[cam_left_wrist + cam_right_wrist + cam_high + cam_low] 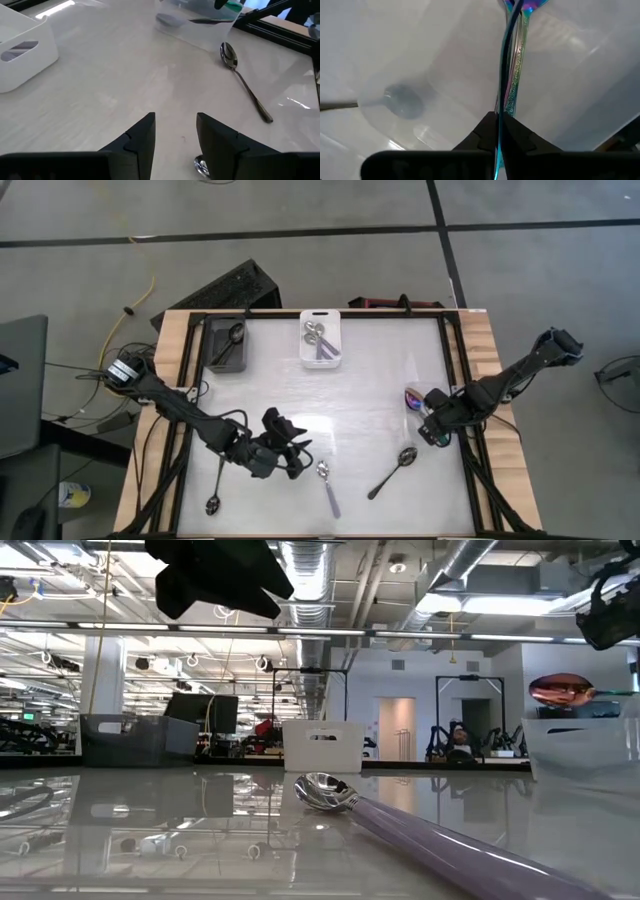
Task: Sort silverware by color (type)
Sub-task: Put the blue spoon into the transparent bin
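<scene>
The right arm reached in from the tabletop's (380,405) right edge, elbow bent, its pincer (432,430) clamped on the teal handle of an iridescent rainbow spoon (413,397) held above a clear plastic bin (445,75). The left arm stretched low across the front, its pincer (298,458) standing apart with nothing between its fingers (142,140).

Just beside the left pincer lay a shiny silver spoon with a lilac handle (326,483); a dark black spoon (393,471) lay between the two pincers, another (216,485) in front of the left arm. Farther off stood a dark grey bin (228,343) and a white bin (322,338) (each holding spoons).

The right wrist view showed the bin's inside.
</scene>
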Controlling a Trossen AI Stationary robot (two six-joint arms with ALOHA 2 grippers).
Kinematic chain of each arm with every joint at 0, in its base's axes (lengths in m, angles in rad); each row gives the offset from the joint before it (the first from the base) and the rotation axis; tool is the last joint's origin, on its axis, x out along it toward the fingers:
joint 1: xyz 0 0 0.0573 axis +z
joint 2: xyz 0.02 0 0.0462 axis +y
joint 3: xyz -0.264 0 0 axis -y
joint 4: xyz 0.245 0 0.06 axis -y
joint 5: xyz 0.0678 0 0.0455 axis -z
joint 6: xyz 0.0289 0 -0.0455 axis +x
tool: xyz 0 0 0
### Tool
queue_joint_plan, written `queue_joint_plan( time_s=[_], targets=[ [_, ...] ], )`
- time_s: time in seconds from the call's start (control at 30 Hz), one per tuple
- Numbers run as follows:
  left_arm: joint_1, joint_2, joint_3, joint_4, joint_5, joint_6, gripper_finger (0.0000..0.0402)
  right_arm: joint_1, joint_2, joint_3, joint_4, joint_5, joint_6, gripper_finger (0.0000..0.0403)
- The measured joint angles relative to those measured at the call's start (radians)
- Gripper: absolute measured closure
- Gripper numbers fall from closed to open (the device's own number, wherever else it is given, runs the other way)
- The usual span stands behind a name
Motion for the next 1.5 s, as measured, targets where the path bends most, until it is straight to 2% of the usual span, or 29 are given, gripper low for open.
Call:
queue_joint_plan(
  time_s=[0.57, 0.87, 1.13, 1.33, 1.5],
  targets=[
    [-0.001, 0.000, 0.000, -0.002, 0.001, 0.011, 0.0274, -0.001, 0.001, 0.000, -0.005, 0.020, 0.081, 0.0352],
    [-0.001, 0.000, 0.000, -0.012, 0.001, 0.016, 0.0274, -0.002, 0.010, 0.000, -0.005, 0.049, 0.135, 0.0310],
    [-0.016, 0.001, 0.000, -0.024, 0.002, 0.020, 0.0274, -0.007, 0.020, 0.001, -0.007, 0.033, 0.131, 0.0273],
    [-0.020, 0.001, 0.000, -0.027, 0.002, 0.020, 0.0274, -0.049, 0.020, 0.036, -0.006, 0.036, 0.048, 0.0254],
    [-0.019, 0.001, 0.000, -0.026, 0.001, 0.019, 0.0274, -0.097, 0.021, 0.032, 0.140, 0.068, -0.102, 0.0283]
  ],
)
